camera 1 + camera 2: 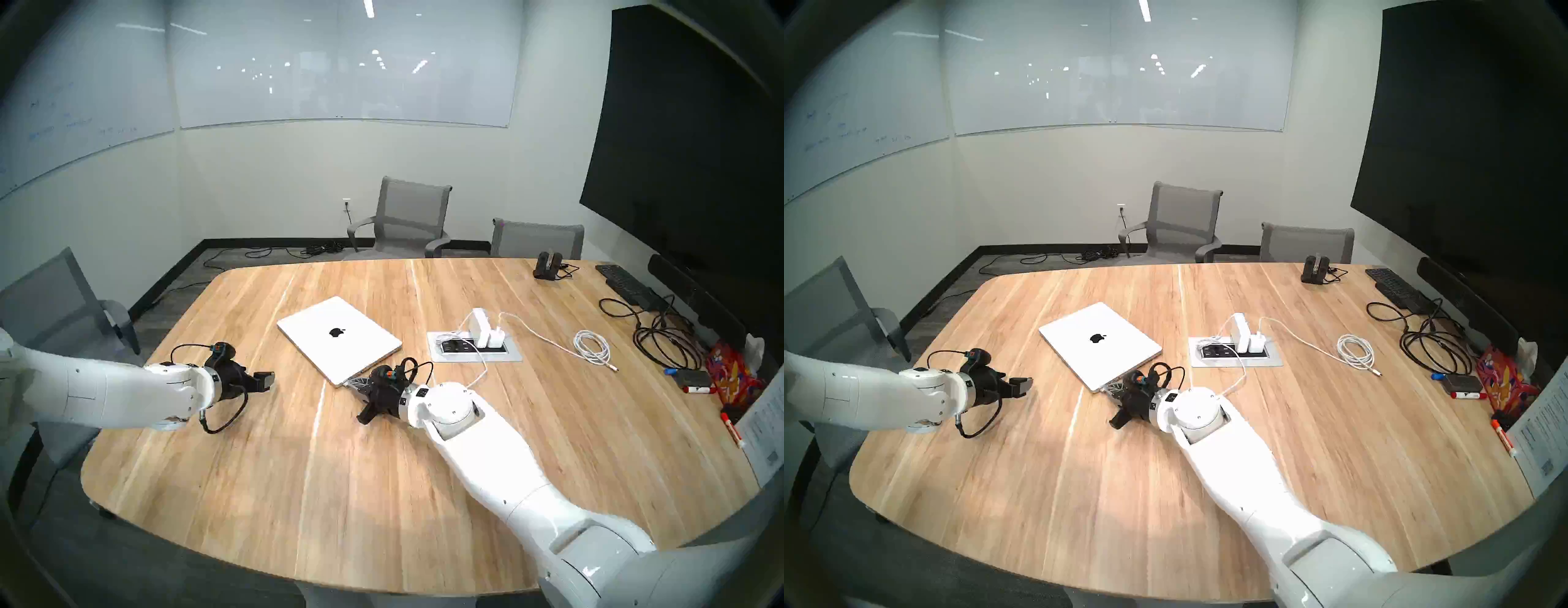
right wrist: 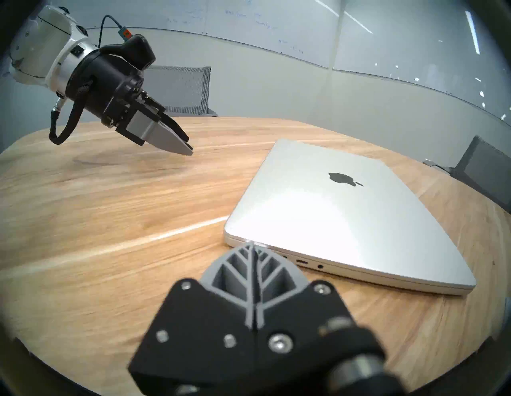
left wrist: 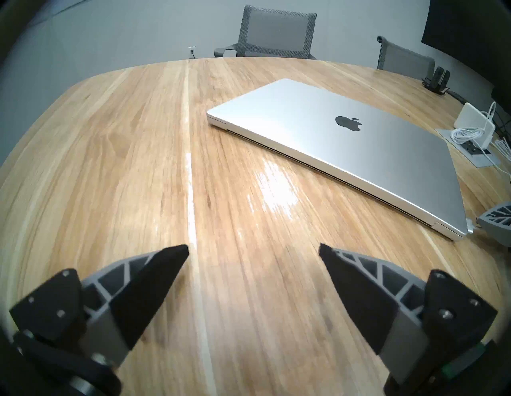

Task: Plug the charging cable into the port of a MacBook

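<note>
One closed MacBook lies mid-bench; one charging cable runs from its brick toward the laptop's near corner; right claw clenched there, contents hidden; left claw released; two white bricks, three chairs

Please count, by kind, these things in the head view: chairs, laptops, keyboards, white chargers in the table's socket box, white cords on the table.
Chairs: 3
Laptops: 1
Keyboards: 1
White chargers: 2
White cords: 2
Total: 9
</note>
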`<state>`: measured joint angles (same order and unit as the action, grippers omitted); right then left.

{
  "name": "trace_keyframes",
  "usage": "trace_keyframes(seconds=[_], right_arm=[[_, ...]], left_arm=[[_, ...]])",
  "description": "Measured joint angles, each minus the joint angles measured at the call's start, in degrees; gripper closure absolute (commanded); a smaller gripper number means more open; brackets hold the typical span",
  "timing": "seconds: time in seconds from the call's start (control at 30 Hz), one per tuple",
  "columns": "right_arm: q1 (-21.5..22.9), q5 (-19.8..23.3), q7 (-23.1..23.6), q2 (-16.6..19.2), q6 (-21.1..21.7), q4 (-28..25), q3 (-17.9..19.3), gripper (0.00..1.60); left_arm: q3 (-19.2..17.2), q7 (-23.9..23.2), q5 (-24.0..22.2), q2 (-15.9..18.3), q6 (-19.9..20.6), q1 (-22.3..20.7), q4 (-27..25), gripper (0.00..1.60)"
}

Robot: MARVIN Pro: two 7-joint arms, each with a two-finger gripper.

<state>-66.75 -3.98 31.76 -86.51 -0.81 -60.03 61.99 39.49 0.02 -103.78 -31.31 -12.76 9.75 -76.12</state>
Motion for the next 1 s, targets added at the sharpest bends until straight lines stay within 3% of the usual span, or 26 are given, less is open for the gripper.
trace_keyframes(seconds=[0.37, 0.4, 1.0], right_arm=[[1.95, 0.12, 0.88, -0.78, -0.52, 2.82, -0.13, 1.6], [2.27, 0.11, 1.21, -0.93, -0.57, 3.5, -0.38, 1.22], [3.74, 0.01, 2.08, -2.02, -1.13, 5.24, -1.46, 1.22]], left_arm=[[0.0, 0.0, 0.0, 0.0, 0.0, 0.0, 0.0, 0.0], [0.0, 0.0, 0.0, 0.0, 0.0, 0.0, 0.0, 0.0], [0.0, 0.0, 0.0, 0.0, 0.0, 0.0, 0.0, 0.0]])
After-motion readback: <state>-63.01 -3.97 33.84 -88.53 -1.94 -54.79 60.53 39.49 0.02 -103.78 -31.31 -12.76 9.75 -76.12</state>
